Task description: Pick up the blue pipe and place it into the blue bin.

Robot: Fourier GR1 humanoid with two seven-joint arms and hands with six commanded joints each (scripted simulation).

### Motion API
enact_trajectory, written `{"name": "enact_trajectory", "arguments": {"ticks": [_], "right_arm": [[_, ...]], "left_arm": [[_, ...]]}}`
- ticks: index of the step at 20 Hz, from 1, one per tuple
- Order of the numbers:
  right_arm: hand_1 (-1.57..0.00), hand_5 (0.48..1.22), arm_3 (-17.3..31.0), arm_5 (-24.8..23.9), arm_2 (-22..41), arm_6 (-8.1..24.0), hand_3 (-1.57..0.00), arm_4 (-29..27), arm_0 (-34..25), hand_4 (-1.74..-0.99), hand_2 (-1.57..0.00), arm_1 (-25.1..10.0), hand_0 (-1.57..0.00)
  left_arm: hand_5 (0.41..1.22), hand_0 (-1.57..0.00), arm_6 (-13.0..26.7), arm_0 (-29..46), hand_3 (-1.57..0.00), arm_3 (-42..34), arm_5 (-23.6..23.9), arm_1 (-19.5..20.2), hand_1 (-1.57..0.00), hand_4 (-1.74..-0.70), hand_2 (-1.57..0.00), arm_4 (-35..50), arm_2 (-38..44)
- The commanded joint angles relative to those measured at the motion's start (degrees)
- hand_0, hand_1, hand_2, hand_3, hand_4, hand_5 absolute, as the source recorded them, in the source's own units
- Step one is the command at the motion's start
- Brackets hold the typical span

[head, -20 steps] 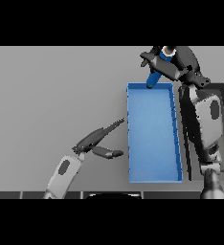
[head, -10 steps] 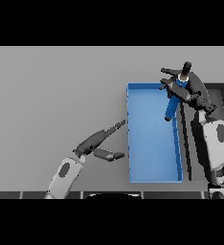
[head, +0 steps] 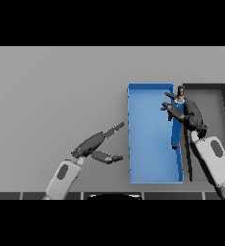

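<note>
Right hand (head: 184,113) over the right wall of the rectangular blue bin (head: 150,178), gripping the blue pipe. Short blue pipe (head: 176,130) held in it above the bin's right wall, long axis near-vertical in view. Left hand (head: 96,144) relaxed, left of bin.

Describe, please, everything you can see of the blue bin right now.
The blue bin is a long, shallow rectangular tray, evenly blue, with low walls and a flat floor. It lies flat on the grey table, its long side running away from the robot, right beside a dark bin. The right robot hand hangs over its right wall; a blue pipe is held in that hand.
</note>
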Motion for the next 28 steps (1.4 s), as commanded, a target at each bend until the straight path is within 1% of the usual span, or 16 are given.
{"name": "enact_trajectory", "arguments": {"ticks": [1, 2, 3, 4, 5, 6, 7, 9, 10, 11, 12, 13, 17, 20, 24, 28], "right_arm": [[-1.57, 1.221, 1.4, -2.0, 2.9, 0.0, -0.91, -1.1, -0.4, -1.741, -1.57, -1.3, -1.57], [-1.55, 1.221, 2.8, -4.2, 5.6, 0.0, -0.85, -2.9, -1.3, -1.741, -1.57, -3.8, -1.57], [-1.34, 1.221, 4.2, -5.9, 9.0, 0.0, -0.79, -5.1, -2.3, -1.678, -1.34, -5.1, -1.46], [-1.07, 1.221, 5.8, -7.4, 12.5, 0.0, -0.63, -7.4, -4.0, -1.592, -1.07, -7.0, -1.17], [-0.85, 1.221, 6.0, -6.8, 13.4, 0.1, -0.5, -7.8, -4.4, -1.503, -0.86, -7.8, -0.94], [-0.68, 1.221, 6.4, -6.2, 14.3, 0.1, -0.4, -8.1, -5.0, -1.413, -0.68, -8.4, -0.75], [-0.55, 1.221, 7.3, -5.6, 18.5, 0.0, -0.32, -10.5, -7.0, -1.337, -0.55, -10.5, -0.6], [-0.35, 1.137, 8.5, -3.6, 25.6, -0.2, -0.21, -13.4, -11.7, -1.219, -0.35, -14.0, -0.38], [-0.28, 1.084, 8.7, -2.7, 28.3, -0.5, -0.16, -13.4, -13.5, -1.175, -0.28, -14.9, -0.31], [-0.22, 1.03, 8.6, -1.2, 29.8, -1.2, -0.13, -12.6, -14.4, -1.142, -0.22, -15.4, -0.24], [-0.18, 0.979, 8.7, -0.4, 31.0, 0.1, -0.1, -12.3, -14.2, -1.11, -0.18, -15.3, -0.2], [-0.14, 0.934, 9.0, -0.2, 31.8, 0.0, -0.08, -12.7, -14.5, -1.083, -0.14, -15.8, -0.16], [-0.06, 0.817, 9.1, -0.1, 35.5, 0.1, -0.03, -13.7, -16.2, -1.056, -0.06, -17.4, -0.06], [-0.03, 0.734, 9.9, 0.5, 37.1, 0.1, -0.02, -13.4, -17.0, -1.038, -0.03, -17.4, -0.03], [-0.01, 0.672, 10.2, 0.4, 38.9, 0.1, -0.01, -12.9, -17.6, -1.022, -0.01, -17.8, -0.01], [-0.01, 0.658, 11.6, 1.5, 39.5, 0.1, 0.0, -13.1, -19.0, -1.022, -0.01, -17.5, -0.01]], "left_arm": [[0.421, 0.0, 0.6, -0.3, 0.0, 0.1, 0.0, -0.2, 0.0, -0.88, 0.0, 0.1, 0.0], [0.421, 0.0, 0.7, -1.0, 0.0, 1.1, 0.3, -0.4, 0.0, -0.88, 0.0, -0.1, 0.5], [0.421, 0.0, 0.8, -1.2, 0.0, 1.1, 0.2, -0.5, 0.0, -0.88, 0.0, -0.2, 0.3], [0.422, 0.0, 0.6, -0.8, 0.0, 1.4, 0.1, -0.9, 0.0, -0.88, 0.0, -0.5, -0.3], [0.422, 0.0, 0.6, -0.8, 0.0, 1.2, 0.2, -0.8, 0.0, -0.88, 0.0, -0.4, -0.2], [0.425, 0.0, 0.4, -0.7, 0.0, 1.1, 0.2, -0.7, 0.0, -0.88, 0.0, -0.4, -0.2], [0.427, 0.0, 0.5, -0.9, 0.0, 0.9, 0.3, -0.5, 0.0, -0.88, 0.0, -0.4, 0.1], [0.43, 0.0, 1.1, -1.4, 0.0, 1.2, 0.4, -0.6, 0.0, -0.88, 0.0, -0.1, 0.5], [0.429, 0.0, 1.1, -0.9, 0.0, 0.3, 0.2, -0.6, 0.0, -0.88, 0.0, 0.2, 0.3], [0.429, 0.0, 1.2, -0.4, 0.0, -0.1, 0.1, -1.0, 0.0, -0.88, 0.0, 0.3, -0.4], [0.428, 0.0, 1.7, -0.6, 0.0, -0.2, 0.0, -1.1, 0.0, -0.89, 0.0, 0.3, -0.4], [0.428, 0.0, 1.6, -0.7, 0.0, -0.1, 0.0, -1.0, 0.0, -0.89, 0.0, 0.4, -0.3], [0.427, 0.0, 1.5, -0.4, 0.0, -0.4, 0.3, -0.6, 0.0, -0.89, 0.0, 0.1, -0.1], [0.429, 0.0, 1.5, -0.4, 0.0, -0.4, 0.3, -0.8, 0.0, -0.89, 0.0, 0.1, -0.2], [0.431, 0.0, 1.4, -0.1, 0.0, -0.3, 0.9, -0.7, 0.0, -0.89, 0.0, -0.5, -0.2], [0.431, 0.0, 1.8, -0.6, 0.0, -0.4, 1.1, -1.1, 0.0, -0.88, 0.0, -0.7, -0.4]]}}
